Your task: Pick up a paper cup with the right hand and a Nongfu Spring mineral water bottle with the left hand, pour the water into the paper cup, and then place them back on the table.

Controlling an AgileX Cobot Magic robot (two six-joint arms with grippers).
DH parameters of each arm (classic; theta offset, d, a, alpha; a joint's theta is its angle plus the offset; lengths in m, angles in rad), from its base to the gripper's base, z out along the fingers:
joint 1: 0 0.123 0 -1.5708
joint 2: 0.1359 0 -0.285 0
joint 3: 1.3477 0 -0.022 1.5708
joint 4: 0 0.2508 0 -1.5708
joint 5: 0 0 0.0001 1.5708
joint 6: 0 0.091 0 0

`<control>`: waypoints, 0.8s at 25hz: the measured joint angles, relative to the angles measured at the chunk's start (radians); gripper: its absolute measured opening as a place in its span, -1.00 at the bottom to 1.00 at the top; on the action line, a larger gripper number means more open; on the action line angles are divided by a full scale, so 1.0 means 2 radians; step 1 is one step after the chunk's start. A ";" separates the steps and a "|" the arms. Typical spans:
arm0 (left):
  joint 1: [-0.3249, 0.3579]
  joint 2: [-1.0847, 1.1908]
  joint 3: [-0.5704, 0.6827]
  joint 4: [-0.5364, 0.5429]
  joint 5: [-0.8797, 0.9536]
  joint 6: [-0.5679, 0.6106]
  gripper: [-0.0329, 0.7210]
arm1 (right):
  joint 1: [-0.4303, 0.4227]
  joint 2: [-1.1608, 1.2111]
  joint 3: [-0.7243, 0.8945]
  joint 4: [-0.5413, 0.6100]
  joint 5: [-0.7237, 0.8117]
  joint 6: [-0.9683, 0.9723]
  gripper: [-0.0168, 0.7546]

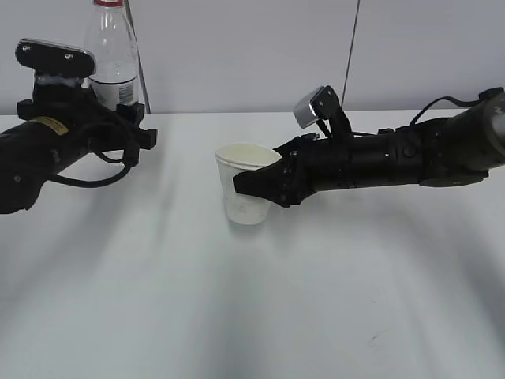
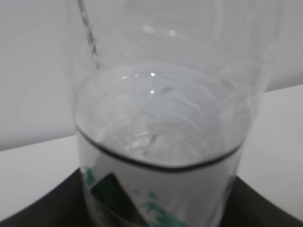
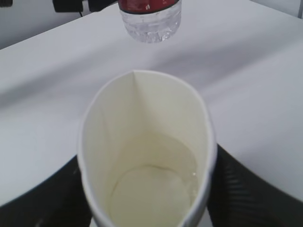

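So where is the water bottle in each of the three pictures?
Exterior view: the water bottle stands upright at the upper left, held in the left gripper.
Left wrist view: the bottle fills nearly the whole picture, close up, its label at the bottom.
Right wrist view: only its lower end shows at the top centre, beyond the paper cup.
Shared landmark: the white table.

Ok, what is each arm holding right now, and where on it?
Right hand: paper cup, squeezed at its upper wall. Left hand: Nongfu Spring mineral water bottle, gripped low around its labelled body.
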State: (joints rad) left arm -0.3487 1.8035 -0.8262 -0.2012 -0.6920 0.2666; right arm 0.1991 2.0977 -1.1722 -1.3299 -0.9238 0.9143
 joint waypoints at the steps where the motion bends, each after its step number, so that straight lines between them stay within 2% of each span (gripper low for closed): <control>1: 0.000 0.003 0.000 0.000 -0.001 -0.017 0.18 | 0.000 0.000 0.000 0.003 0.000 0.000 0.29; 6: 0.000 0.021 0.000 -0.001 -0.006 -0.058 0.18 | 0.000 0.000 0.000 0.016 0.013 0.000 0.29; 12: 0.000 0.054 0.000 -0.001 -0.059 -0.106 0.18 | 0.000 0.000 0.000 0.025 0.015 -0.005 0.29; 20: 0.000 0.107 0.000 -0.002 -0.122 -0.112 0.18 | 0.000 0.000 0.000 0.046 0.048 -0.011 0.29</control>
State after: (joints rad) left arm -0.3487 2.0176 -0.8262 -0.2055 -0.9366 0.0431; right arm 0.1991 2.0977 -1.1722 -1.2387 -0.8269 0.8916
